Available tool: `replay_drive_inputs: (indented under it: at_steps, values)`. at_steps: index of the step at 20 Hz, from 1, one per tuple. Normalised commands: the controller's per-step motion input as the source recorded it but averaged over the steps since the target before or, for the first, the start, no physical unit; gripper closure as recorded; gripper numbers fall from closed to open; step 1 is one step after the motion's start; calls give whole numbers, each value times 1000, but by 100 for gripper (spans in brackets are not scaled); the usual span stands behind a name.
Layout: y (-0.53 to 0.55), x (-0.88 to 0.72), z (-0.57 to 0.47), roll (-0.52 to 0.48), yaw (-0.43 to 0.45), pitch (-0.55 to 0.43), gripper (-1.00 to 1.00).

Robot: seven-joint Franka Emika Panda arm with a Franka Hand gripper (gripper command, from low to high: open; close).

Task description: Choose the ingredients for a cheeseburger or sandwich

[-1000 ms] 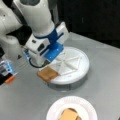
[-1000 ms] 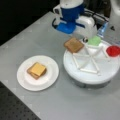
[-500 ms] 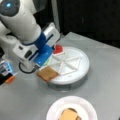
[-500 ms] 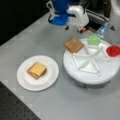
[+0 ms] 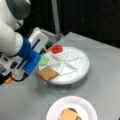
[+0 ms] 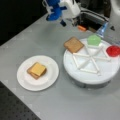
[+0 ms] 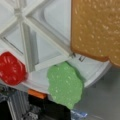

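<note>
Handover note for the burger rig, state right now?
Gripper: off the divided tray's edge, nothing visibly held.
Plate: stack of bread with cheese slice on top; anything between is hidden.
Tray: one bread slice overhanging the rim, green piece, red piece; other compartments empty.
Done: base and cheese placed.
Left: stack has no top bread.

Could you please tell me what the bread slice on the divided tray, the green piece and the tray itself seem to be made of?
Bread slice: probably moulded plastic or foam; tan, speckled and matt, with a stiff darker edge.
Green piece: likely the same toy material; pale speckles, lumpy outline, dull surface.
Divided tray: looks like rigid white plastic, smooth and slightly glossy, with raised ribs.
</note>
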Motion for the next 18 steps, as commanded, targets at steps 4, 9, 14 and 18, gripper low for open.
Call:
replay_drive_inputs:
  at_steps: [4, 9, 14, 18]
  values:
    - [-401, 304, -25, 516, 172, 110, -100]
    - [-379, 280, -89, 520, 194, 61, -100]
    - [-356, 248, -177, 506, 184, 17, -100]
    - [-299, 239, -146, 434, 175, 0, -100]
